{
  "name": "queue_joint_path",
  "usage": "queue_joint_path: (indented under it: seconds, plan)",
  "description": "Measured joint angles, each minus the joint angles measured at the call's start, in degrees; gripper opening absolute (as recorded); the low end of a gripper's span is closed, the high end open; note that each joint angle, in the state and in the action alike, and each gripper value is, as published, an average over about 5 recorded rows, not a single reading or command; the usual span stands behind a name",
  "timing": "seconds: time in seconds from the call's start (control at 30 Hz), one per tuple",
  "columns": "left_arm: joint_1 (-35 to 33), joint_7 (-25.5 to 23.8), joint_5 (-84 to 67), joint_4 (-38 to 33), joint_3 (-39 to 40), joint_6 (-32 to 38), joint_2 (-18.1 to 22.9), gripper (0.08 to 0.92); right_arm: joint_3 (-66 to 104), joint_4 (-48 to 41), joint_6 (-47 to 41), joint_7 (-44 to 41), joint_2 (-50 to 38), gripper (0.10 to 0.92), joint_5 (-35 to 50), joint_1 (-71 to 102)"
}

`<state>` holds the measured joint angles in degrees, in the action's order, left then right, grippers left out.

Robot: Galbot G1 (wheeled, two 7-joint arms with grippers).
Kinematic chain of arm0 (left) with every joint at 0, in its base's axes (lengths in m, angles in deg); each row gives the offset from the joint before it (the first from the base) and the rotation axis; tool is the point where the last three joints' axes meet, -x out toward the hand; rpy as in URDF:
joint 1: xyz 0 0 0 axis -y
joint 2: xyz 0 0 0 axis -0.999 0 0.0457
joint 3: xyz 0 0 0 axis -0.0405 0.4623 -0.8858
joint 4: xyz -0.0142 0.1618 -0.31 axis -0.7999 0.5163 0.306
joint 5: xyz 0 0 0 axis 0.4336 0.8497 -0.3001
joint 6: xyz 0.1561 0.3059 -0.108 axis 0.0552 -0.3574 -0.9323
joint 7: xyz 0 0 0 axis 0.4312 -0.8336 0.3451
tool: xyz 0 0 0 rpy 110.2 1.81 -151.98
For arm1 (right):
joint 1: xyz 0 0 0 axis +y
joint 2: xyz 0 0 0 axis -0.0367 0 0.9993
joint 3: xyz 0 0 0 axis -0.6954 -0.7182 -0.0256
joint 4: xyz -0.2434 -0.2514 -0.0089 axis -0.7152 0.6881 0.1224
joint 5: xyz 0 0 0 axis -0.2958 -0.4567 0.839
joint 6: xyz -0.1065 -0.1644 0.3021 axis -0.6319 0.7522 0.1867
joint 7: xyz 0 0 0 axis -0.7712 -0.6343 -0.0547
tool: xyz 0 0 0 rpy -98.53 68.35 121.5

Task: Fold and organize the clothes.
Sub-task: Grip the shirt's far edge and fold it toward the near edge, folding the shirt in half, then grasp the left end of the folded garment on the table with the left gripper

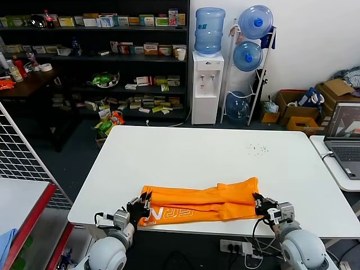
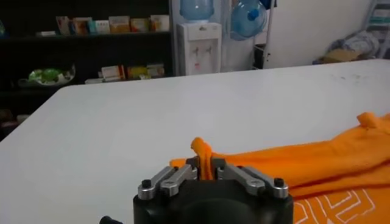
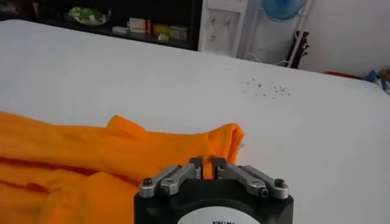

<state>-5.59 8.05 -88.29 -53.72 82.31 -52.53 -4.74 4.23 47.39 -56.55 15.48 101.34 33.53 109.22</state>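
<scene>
Down at six o'clock on the white table (image 1: 214,152), from the head camera, the orange T-shirt (image 1: 202,206) lies as a long narrow band along the near edge, white lettering showing toward its seven o'clock end. So the lengthwise folds look done; my read is the band has yet to be folded across into a compact stack. The left gripper (image 1: 144,203) sits at the shirt's nine o'clock end, the right gripper (image 1: 260,203) at its three o'clock end, one on each tip.

Over to the left wrist camera: the left gripper (image 2: 206,169) has its fingers pinched together on a raised loop of the T-shirt (image 2: 317,164), fabric poking up between them, with bare table beyond.

Now the right wrist camera: the right gripper (image 3: 207,165) is closed down at the edge of the T-shirt (image 3: 122,152), fingers nearly touching, apparently clamped on the cloth, though the grip itself hides behind the fingers. Both ends held — a crosswise fold looks likely next.
</scene>
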Motion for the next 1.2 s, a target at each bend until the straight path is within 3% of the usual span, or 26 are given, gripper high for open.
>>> queue_joint_path:
  seconds: [0.5,0.6,1.2]
  plan:
    - [-1.1,1.2,-4.2,1.5,-2.4,-2.2,1.8,0.713,0.6,3.0,-0.2,0.3,0.1,0.734,-0.5,3.3]
    - [-1.1,1.4,-6.2,1.8,-2.6,-3.1,2.2,0.743,0.9,3.5,-0.2,0.3,0.2,0.798,-0.7,3.8]
    - [-1.0,0.7,-10.7,2.2,-3.1,-5.1,2.8,0.243,1.3,5.7,0.8,0.5,0.9,0.823,-1.9,5.8]
